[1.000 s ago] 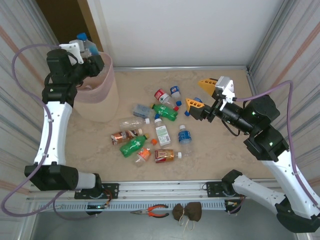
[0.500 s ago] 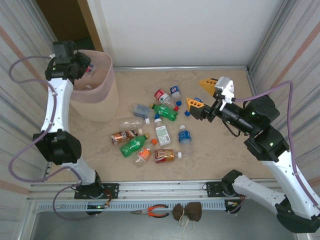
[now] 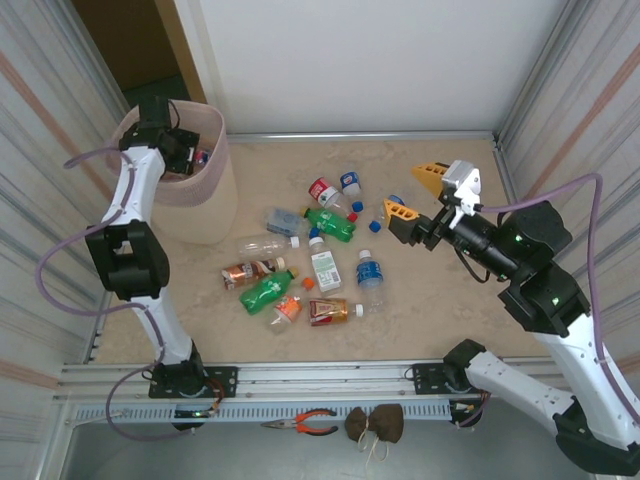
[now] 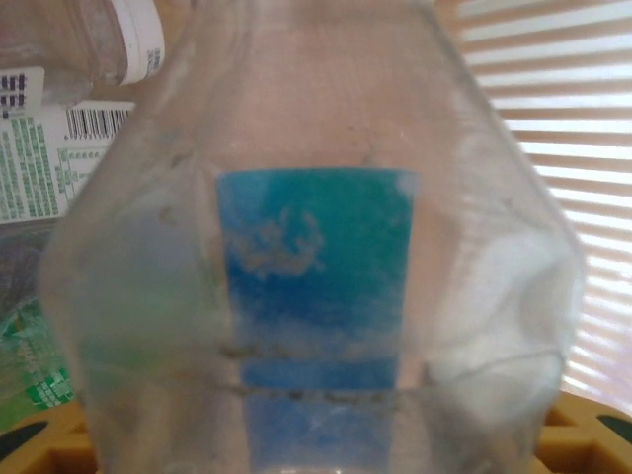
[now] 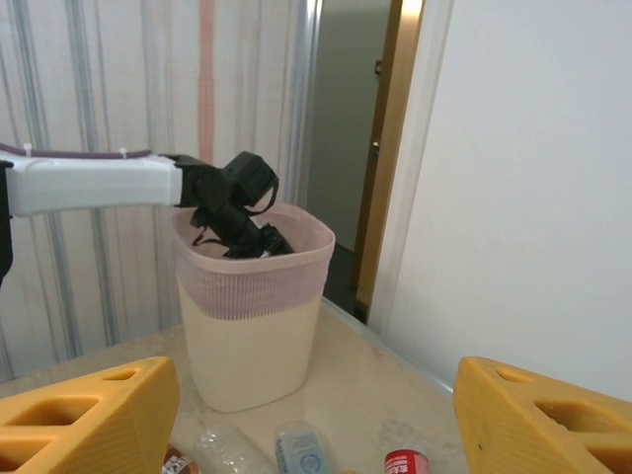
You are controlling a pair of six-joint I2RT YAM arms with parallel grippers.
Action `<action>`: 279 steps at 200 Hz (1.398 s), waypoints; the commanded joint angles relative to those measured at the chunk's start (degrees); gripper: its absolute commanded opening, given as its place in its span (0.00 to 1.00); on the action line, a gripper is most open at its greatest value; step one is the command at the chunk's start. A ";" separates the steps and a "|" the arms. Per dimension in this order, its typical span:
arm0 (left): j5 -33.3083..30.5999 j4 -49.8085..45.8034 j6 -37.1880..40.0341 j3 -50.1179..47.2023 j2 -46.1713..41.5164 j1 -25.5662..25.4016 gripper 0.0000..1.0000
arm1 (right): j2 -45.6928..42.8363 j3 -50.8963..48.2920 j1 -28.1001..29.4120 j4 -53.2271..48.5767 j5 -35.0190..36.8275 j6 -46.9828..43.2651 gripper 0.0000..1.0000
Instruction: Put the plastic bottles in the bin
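- bin (image 3: 200,205) (image 5: 252,355): beige, with a ribbed pink upper part. It stands upright at the far left corner of the desk (image 3: 440,300).
- left claw (image 3: 185,155): inside the mouth of the bin, with the arm reaching in over the rim.
- clear bottle with a blue label (image 4: 316,296): right up against the left wrist camera, between the yellow fingers (image 4: 578,454). Whether the claw is grasping it or has released it cannot be told.
- white barcode label (image 4: 59,138): behind that bottle, upper left, with a scrap of green print below it.
- plastic bottles (image 3: 325,268): a loose cluster lying on their sides at mid-desk, well apart from the bin. They include two green bottles (image 3: 330,223), one amber bottle (image 3: 245,272), one red-labelled bottle (image 3: 322,190) and one blue-labelled bottle (image 3: 370,275).
- right claw (image 3: 413,192) (image 5: 316,395): released, its orange fingers wide apart with nothing between them. It hangs above the desk just right of the cluster, facing the bin.
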 commanded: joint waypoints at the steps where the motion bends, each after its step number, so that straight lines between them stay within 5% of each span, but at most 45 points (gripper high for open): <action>1: 2.77 3.13 -5.65 -2.61 0.34 0.88 0.59 | -1.17 -0.50 0.29 -0.59 1.78 -0.83 0.73; 86: 4.15 5.07 -6.74 -3.56 -0.67 0.94 0.79 | -0.23 -0.39 0.30 -1.33 1.84 0.58 0.73; 193: 5.08 6.18 -3.05 -3.09 -11.43 1.11 0.79 | 4.67 1.27 0.29 -6.81 4.93 4.45 0.72; 279: 10.75 19.23 21.18 -13.53 -24.83 2.43 0.78 | 12.66 1.26 0.20 -16.62 12.51 16.64 0.72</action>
